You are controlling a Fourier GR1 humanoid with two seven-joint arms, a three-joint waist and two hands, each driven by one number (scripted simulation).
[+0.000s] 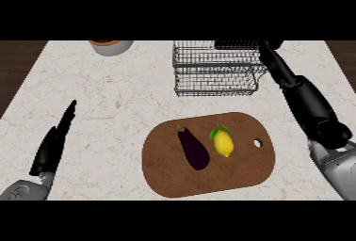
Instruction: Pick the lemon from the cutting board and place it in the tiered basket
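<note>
A yellow lemon [223,142] with a green leaf lies on the brown cutting board [173,174], right of a dark purple eggplant [193,148]. The wire tiered basket [212,68] stands at the back of the counter, beyond the board. My right hand [306,101] stretches up the right side with straight fingers, its tips near the basket's right rim; it holds nothing and is well right of the lemon. My left hand [52,146] rests open at the lower left, fingers pointing up, far from the board.
A grey pot with an orange rim [110,46] sits at the counter's back edge, left of the basket. Dark wooden floor shows past the counter's left and right edges. Pale marble counter [104,103] spreads between my left hand and the board.
</note>
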